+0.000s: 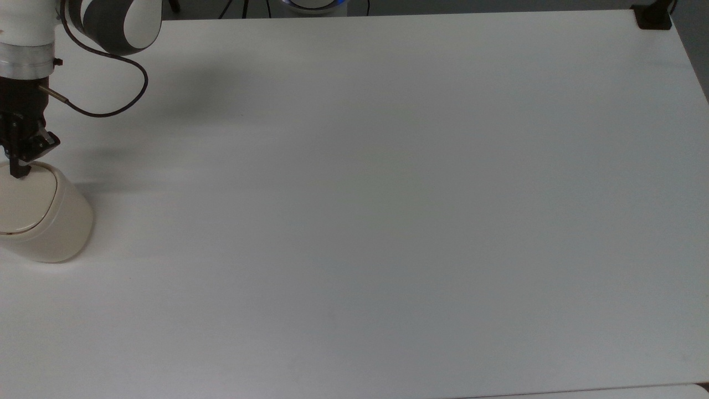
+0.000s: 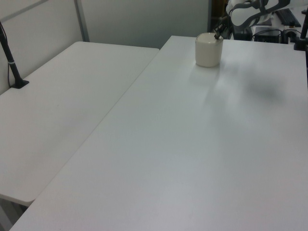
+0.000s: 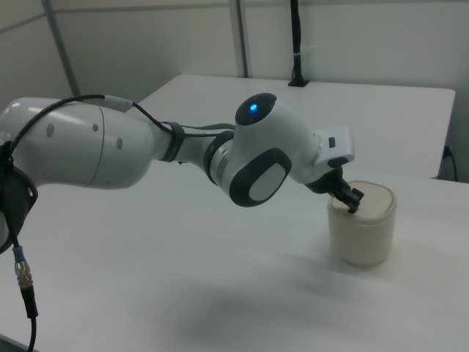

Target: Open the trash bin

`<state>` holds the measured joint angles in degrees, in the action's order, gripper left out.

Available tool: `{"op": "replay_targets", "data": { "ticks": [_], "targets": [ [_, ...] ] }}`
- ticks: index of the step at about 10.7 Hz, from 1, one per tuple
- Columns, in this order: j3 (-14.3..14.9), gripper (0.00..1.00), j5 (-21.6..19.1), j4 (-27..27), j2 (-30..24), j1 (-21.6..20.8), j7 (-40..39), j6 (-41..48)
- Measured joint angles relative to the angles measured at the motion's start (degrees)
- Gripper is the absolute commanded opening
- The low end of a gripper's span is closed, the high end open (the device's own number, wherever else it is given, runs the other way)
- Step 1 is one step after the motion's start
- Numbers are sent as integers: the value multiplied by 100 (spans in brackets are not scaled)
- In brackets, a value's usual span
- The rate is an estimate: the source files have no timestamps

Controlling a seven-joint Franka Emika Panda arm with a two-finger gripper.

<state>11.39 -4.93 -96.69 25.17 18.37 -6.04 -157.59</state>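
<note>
**One bin, lid down, gripper tip at its rim**

One cream-white trash bin [image 1: 47,221] stands upright at the left edge of the top view, its long axis vertical, on the white table [image 1: 388,221]. In the left view we see it at upper centre [image 2: 209,50]; in the right view, at right of centre [image 3: 361,224]. Its oval lid [image 1: 25,202] lies flat and shut. The gripper [image 1: 19,169] points down onto the rim at the lid's upper edge in the top view, touching it [image 3: 352,202]. Its fingers are shut. We can read no writing on the bin.
</note>
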Motion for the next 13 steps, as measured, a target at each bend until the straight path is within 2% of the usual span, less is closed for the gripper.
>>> {"op": "replay_targets", "data": {
  "ticks": [3,5,8,11,12,13],
  "targets": [
    [0,0,-60,48,-41,1,17,-2],
    [-8,0,-342,132,-268,-5,69,218],
    [-138,0,-575,459,-965,-75,417,1629],
    [-558,0,-577,497,-1682,-185,717,2892],
    [-649,9,-581,501,-1859,-286,884,3344],
    [-726,40,-582,503,-2064,-452,1164,3826]
  ]
}}
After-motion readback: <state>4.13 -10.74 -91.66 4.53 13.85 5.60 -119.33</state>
